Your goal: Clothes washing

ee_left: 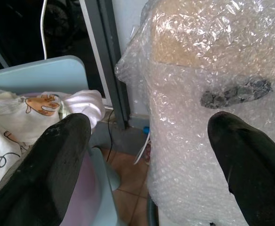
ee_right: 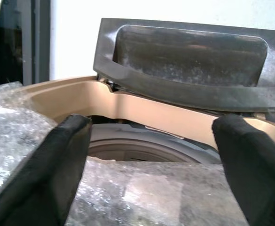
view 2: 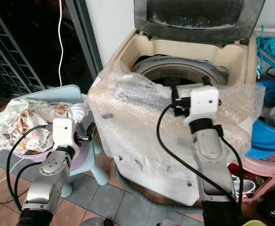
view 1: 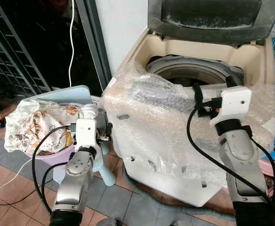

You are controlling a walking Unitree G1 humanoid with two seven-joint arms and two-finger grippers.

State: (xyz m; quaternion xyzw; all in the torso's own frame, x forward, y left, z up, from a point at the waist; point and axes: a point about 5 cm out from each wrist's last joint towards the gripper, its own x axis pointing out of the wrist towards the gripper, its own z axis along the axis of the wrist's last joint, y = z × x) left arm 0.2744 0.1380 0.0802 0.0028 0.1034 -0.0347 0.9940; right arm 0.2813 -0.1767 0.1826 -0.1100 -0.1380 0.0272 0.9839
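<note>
Covering the washing machine [view 1: 250, 61], bubble wrap [view 1: 161, 127] hides its front panel.

We see two silver forearms of smooth, rounded metal segments, each topped by a white boxy wrist housing. Black cables loop loosely beside both arms and plug in just behind the housings. The left gripper [ee_left: 146, 160] and right gripper [ee_right: 151, 155] each carry two broad, matte black fingers with scuffed, rounded tips.

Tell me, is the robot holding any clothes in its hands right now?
No. Both the left gripper and right gripper are open with nothing between them. The clothes sit in the basin.
</note>
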